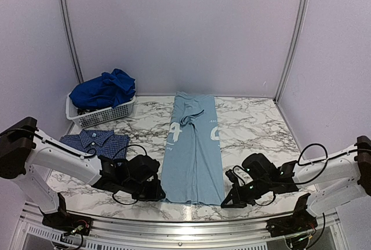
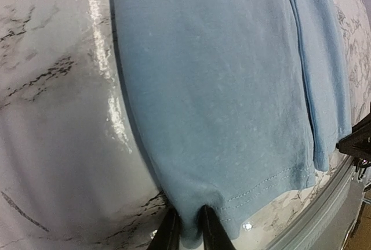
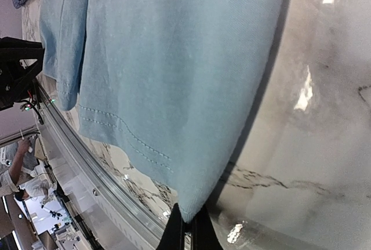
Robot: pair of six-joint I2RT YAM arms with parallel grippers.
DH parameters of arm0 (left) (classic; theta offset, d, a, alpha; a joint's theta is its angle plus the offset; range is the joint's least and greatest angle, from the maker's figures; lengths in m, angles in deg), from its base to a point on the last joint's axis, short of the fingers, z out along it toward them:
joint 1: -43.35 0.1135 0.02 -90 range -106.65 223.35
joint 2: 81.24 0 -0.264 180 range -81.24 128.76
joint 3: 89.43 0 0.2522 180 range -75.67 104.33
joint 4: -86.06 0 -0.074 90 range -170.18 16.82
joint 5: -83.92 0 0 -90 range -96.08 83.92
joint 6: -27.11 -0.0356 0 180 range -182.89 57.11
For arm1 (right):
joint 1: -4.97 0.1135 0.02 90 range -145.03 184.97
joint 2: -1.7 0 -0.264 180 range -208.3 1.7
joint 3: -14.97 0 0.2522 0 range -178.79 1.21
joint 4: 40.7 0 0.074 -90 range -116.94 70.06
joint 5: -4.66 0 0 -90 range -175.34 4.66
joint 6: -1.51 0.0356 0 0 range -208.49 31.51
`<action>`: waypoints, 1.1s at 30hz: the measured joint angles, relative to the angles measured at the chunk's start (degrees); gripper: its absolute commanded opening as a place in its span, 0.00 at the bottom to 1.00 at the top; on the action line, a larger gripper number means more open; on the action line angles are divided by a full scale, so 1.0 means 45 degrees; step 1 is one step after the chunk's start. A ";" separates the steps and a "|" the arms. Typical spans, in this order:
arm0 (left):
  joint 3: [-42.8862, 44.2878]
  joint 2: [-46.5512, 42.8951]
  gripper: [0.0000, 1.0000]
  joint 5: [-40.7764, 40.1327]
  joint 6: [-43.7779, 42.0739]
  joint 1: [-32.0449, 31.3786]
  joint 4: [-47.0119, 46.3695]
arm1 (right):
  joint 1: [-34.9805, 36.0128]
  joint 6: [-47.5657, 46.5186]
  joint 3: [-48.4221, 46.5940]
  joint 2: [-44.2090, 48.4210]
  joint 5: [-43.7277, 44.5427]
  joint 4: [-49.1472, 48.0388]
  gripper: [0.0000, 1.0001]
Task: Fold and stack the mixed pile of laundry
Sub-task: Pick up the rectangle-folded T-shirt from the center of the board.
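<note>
Left end effector point(image 2: 190, 218) and right end effector point(image 3: 186, 220) each pinch a T-shirt point(image 1: 194, 151) hem corner — best raised together; hem taut.

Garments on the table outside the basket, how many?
2: pale blue T-shirt laid lengthwise mid-table; navy check shirt left, before the basket. The basket's blue pile may hide more.

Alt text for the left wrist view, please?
Two dark fingers of the left gripper pinch the stitched bottom corner of a pale blue T-shirt lying flat on a marble table. The table's metal rim crosses the lower right.
</note>
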State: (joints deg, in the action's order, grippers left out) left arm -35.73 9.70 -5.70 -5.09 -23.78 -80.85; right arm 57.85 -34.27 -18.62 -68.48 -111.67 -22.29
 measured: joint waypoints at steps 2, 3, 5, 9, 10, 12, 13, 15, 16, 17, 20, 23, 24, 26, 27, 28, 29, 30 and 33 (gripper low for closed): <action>0.0044 0.0058 0.18 0.0117 -0.0024 -0.0053 -0.0029 | 0.0005 -0.0015 -0.0068 -0.0107 -0.0029 -0.0034 0.00; 0.0063 0.0083 0.18 0.0175 -0.0029 -0.0102 -0.0039 | 0.0010 -0.0034 -0.0117 -0.0165 -0.0029 -0.0034 0.00; 0.0097 0.0117 0.07 0.0291 -0.0029 -0.0233 -0.0078 | 0.0015 -0.0058 -0.0199 -0.0262 -0.0034 -0.0058 0.00; 0.0087 0.0117 0.00 0.0457 -0.0005 -0.0330 -0.0049 | 0.0092 -0.0102 -0.0238 -0.0306 -0.0024 -0.0058 0.00; 0.0073 0.0097 0.00 0.0481 0.0019 -0.0330 -0.0058 | 0.0141 -0.0097 -0.0243 -0.0291 -0.0015 -0.0049 0.00; -0.0087 -0.0083 0.00 0.0510 0.0034 -0.0345 -0.0068 | 0.0364 -0.0073 -0.0248 -0.0107 0.0073 0.0078 0.00; -0.0204 -0.0228 0.00 0.0529 0.0053 -0.0384 -0.0053 | 0.0563 -0.0029 -0.0248 0.0097 0.0141 0.0165 0.00; -0.0500 -0.0704 0.00 0.0583 0.0073 -0.0573 0.0029 | 0.1078 0.0151 -0.0253 0.0602 0.0267 0.0325 0.00; -0.0593 -0.0976 0.00 0.0612 0.0078 -0.0729 0.0126 | 0.1491 0.0306 -0.0253 0.0928 0.0384 0.0427 0.00; -0.0627 -0.1229 0.00 0.0670 0.0107 -0.0913 0.0228 | 0.1783 0.0442 -0.0253 0.1161 0.0427 0.0486 0.00; -0.0627 -0.1870 0.00 0.0918 0.0204 -0.1423 0.0325 | 0.2623 0.0894 -0.0379 0.1860 0.0651 0.0777 0.00; -0.0568 -0.2501 0.00 0.1107 0.0243 -0.1559 0.0646 | 0.2827 0.1020 -0.0772 0.2273 0.0923 0.1175 0.00; -0.0491 -0.2691 0.00 0.1161 0.0238 -0.1467 0.0831 | 0.2783 0.0996 -0.1030 0.2317 0.1078 0.1375 0.00; -0.0238 -0.2914 0.00 0.1243 0.0160 -0.1069 0.1141 | 0.2521 0.0884 -0.1598 0.2293 0.1239 0.1588 0.00; -0.0078 -0.2943 0.00 0.1248 0.0083 -0.0797 0.1239 | 0.2307 0.0782 -0.1875 0.2259 0.1311 0.1647 0.00; 0.0097 -0.2943 0.00 0.1263 -0.0019 -0.0491 0.1321 | 0.2084 0.0641 -0.2074 0.2215 0.1355 0.1661 0.00; 0.0243 -0.2929 0.00 0.1297 -0.0107 -0.0185 0.1379 | 0.1758 0.0495 -0.2293 0.2123 0.1360 0.1676 0.00; 0.0384 -0.2895 0.00 0.1336 -0.0238 0.0083 0.1457 | 0.1336 0.0301 -0.2540 0.1962 0.1341 0.1705 0.00; 0.1190 -0.2409 0.00 0.1501 -0.0699 0.1078 0.1647 | 0.0015 -0.0466 -0.3303 0.1171 0.1350 0.1821 0.00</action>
State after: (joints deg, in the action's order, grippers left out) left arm -30.37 -1.14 1.05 -8.24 -18.93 -73.44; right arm 57.92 -36.37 -33.49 -63.21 -105.59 -14.10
